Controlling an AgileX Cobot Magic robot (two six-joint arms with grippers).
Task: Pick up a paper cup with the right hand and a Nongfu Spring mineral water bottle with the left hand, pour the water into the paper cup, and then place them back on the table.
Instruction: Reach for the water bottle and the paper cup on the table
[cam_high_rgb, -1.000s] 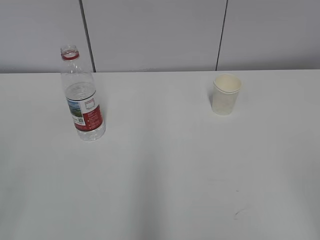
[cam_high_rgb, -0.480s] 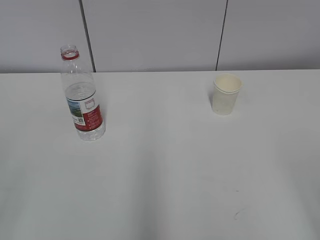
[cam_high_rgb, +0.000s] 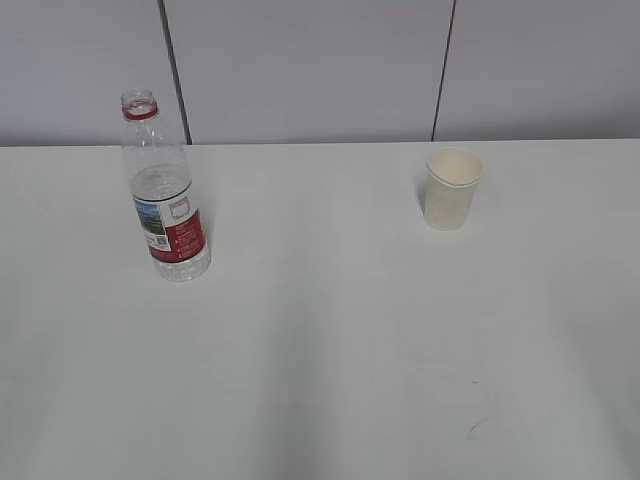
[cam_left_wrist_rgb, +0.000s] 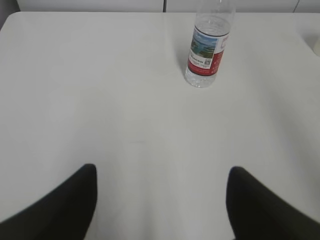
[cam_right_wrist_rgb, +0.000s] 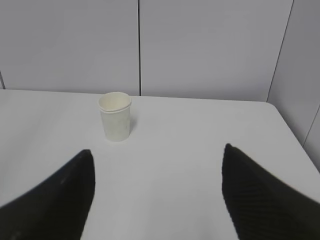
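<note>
Nothing is lifted yet: the Nongfu Spring mineral water bottle (cam_high_rgb: 163, 195) stands uncapped at the table's (cam_high_rgb: 320, 360) left, the paper cup (cam_high_rgb: 452, 188) upright well apart at the right. I have my left hand (cam_left_wrist_rgb: 160, 200) and right hand (cam_right_wrist_rgb: 157, 192) high, well short of them, jaws wide and empty; picking, pouring and replacing remain.

Laboratory-style test bench: a plain white table (cam_high_rgb: 320, 350) is standing against grey wall panels (cam_high_rgb: 300, 70) with dark seams (cam_high_rgb: 173, 70), bearing only a water bottle (cam_high_rgb: 166, 195) and paper cup (cam_high_rgb: 452, 188).
</note>
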